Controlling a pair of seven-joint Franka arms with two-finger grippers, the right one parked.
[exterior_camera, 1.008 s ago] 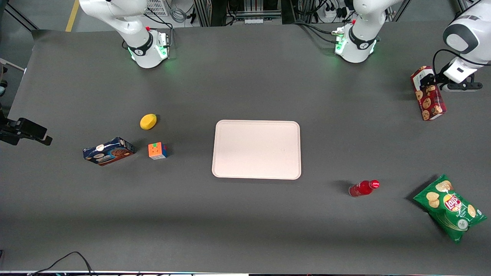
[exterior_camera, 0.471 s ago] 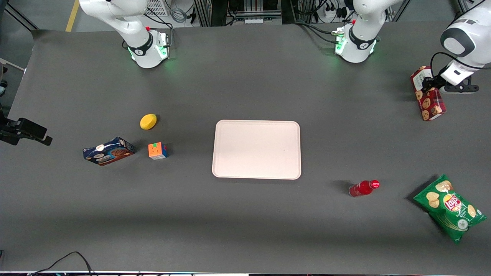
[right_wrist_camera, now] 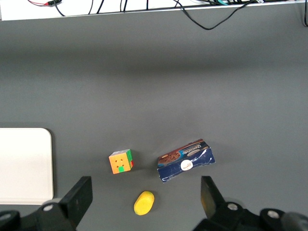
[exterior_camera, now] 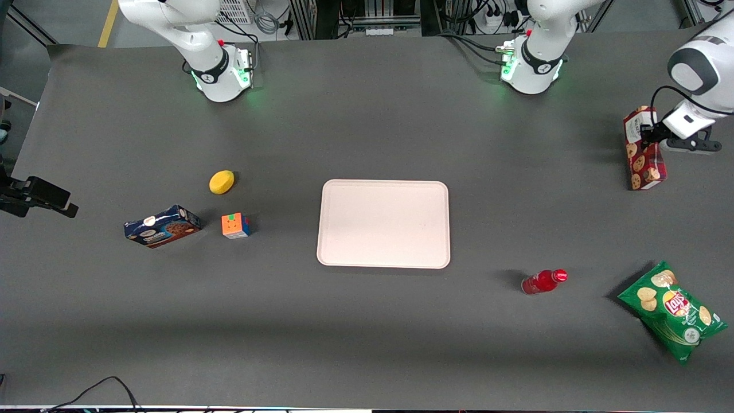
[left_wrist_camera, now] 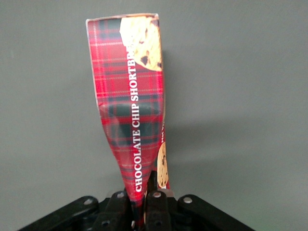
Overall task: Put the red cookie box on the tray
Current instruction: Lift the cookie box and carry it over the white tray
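Gripper (left_wrist_camera: 142, 202) clamped on one end of the red cookie box (left_wrist_camera: 131, 103), but the carton still stands on the table at the working arm's end; tray (exterior_camera: 383, 223) lies bare, well apart, awaiting it.

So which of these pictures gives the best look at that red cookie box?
The left wrist view: the red cookie box fills the picture, tartan and lettering readable, pinched at one end by the gripper. The front view shows the red cookie box only small, at the working arm's end of the table, far from the tray. The right wrist view misses it entirely.
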